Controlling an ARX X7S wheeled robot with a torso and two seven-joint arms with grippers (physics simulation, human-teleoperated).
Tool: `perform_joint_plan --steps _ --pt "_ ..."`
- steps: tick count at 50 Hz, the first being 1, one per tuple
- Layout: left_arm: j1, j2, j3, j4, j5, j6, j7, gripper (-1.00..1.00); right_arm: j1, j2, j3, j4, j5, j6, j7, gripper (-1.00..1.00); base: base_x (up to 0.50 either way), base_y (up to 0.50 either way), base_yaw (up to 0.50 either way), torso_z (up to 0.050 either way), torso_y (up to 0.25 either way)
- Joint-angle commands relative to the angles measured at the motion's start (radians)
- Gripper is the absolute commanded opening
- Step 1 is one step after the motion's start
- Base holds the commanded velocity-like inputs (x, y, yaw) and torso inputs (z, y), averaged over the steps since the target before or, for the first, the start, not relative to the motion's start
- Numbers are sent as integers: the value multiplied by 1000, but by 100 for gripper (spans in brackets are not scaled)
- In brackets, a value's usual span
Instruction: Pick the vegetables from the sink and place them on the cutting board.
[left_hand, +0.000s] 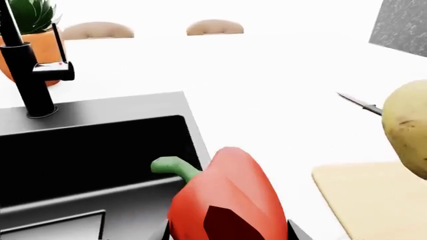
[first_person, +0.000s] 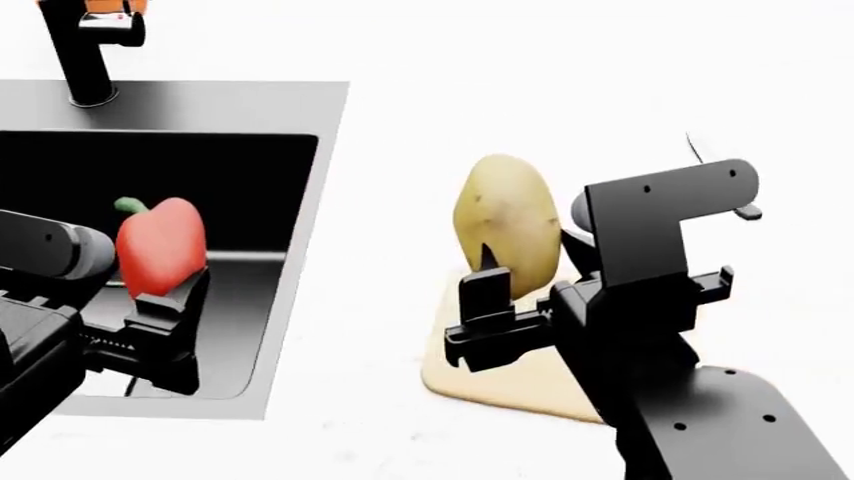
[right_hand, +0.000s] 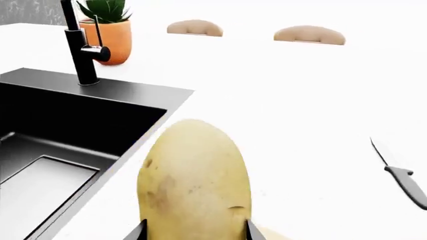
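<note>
My left gripper (first_person: 187, 300) is shut on the red bell pepper (first_person: 162, 245) with a green stem and holds it up over the right part of the black sink (first_person: 307, 230). In the left wrist view the pepper (left_hand: 227, 200) sits between the jaws above the basin (left_hand: 80, 155). My right gripper (first_person: 527, 290) is shut on the yellow-brown potato (first_person: 509, 222), upright above the left end of the beige cutting board (first_person: 514, 385). The potato fills the right wrist view (right_hand: 193, 185) and shows at the edge of the left wrist view (left_hand: 408, 125), above the board (left_hand: 373, 200).
A black faucet (first_person: 80, 50) stands at the sink's far rim, with an orange plant pot (right_hand: 107, 32) behind it. A knife (right_hand: 400, 175) lies on the white counter to the right of the board. Two beige chair backs (right_hand: 310, 34) stand at the counter's far edge.
</note>
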Motion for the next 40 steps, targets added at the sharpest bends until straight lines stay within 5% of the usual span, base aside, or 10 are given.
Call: perform_joint_plan --steps 1,18,29,34,40 --pt "-9 3 0 0 -11 5 -14 -100 11 7 -2 -9 3 13 -5 -100 0 -500 0 0 0" --pt "-42 -9 -10 16 -41 -18 -36 -100 33 14 -35 24 6 27 -1 -100 1 -481 0 0 0" --pt "-37 -10 -6 15 -39 -12 -32 -100 289 36 -188 96 72 336 -53 -100 0 0 0 0 0" --pt "-27 -12 -2 15 -34 -4 -23 -100 465 104 -224 292 580 342 251 -100 0 0 0 0 0" --pt "-25 -12 1 12 -30 1 -18 -100 551 187 -382 390 793 333 373 -100 0 0 0 0 0"
